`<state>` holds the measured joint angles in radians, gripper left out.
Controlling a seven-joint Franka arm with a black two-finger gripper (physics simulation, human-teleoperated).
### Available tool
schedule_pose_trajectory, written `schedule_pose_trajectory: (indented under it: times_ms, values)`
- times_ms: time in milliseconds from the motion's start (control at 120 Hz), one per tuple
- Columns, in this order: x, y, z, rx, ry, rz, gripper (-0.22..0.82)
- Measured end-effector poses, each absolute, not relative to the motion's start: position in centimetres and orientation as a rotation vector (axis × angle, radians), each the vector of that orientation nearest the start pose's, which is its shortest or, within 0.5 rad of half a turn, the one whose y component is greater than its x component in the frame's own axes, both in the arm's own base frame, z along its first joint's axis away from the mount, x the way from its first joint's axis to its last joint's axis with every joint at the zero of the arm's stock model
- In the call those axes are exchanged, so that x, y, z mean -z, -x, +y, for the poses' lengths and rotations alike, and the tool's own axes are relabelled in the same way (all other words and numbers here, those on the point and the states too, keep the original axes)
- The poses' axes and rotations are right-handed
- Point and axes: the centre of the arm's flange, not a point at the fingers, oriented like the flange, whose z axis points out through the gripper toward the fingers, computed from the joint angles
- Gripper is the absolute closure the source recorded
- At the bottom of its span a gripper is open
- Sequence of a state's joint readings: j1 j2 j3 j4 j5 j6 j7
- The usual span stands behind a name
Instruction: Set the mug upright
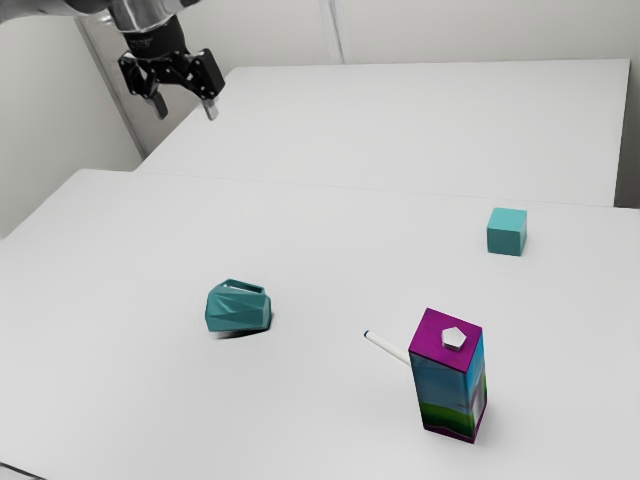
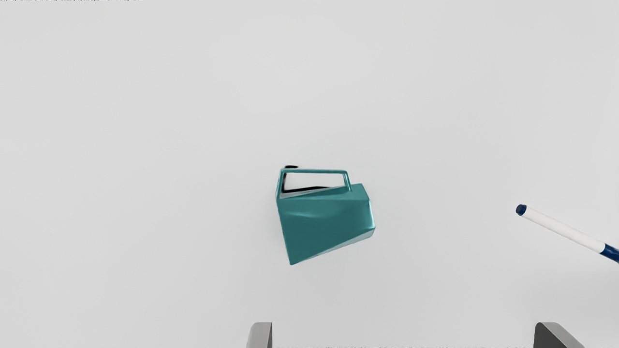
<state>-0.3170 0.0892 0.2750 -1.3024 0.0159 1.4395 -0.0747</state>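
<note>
On your table (image 1: 300,230): mug (image 1: 238,312), exterior view's left; carton (image 1: 440,390), exterior view's right; marker (image 1: 388,346), between them; cube (image 1: 506,234), behind carton.

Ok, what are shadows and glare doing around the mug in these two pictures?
Exterior view: soft light, a thin dark shadow under the mug, and the marker's white barrel nearly blending into the pale table. Wrist view: black marks, probably shadow, beside and through the handle; faint sheen on the mug's side, no harsh glare.

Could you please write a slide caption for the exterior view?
Open gripper high above the table, where a teal mug lies on its side, apart from marker, carton and teal cube.
</note>
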Motion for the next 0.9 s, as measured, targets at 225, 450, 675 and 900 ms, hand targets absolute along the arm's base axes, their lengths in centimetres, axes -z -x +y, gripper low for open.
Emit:
schedule_pose_trajectory:
  times_ms: [225,450,675,900]
  values:
    - [-65.5,-56.0,-3.1,-0.019,3.167,-0.076,0.02]
    - [-53.3,-53.5,12.4,-0.201,3.446,-0.51,0.02]
    - [-39.5,-52.1,21.3,-0.038,3.69,-0.844,0.02]
    - [-29.9,-46.4,18.0,0.125,3.915,-0.867,0.02]
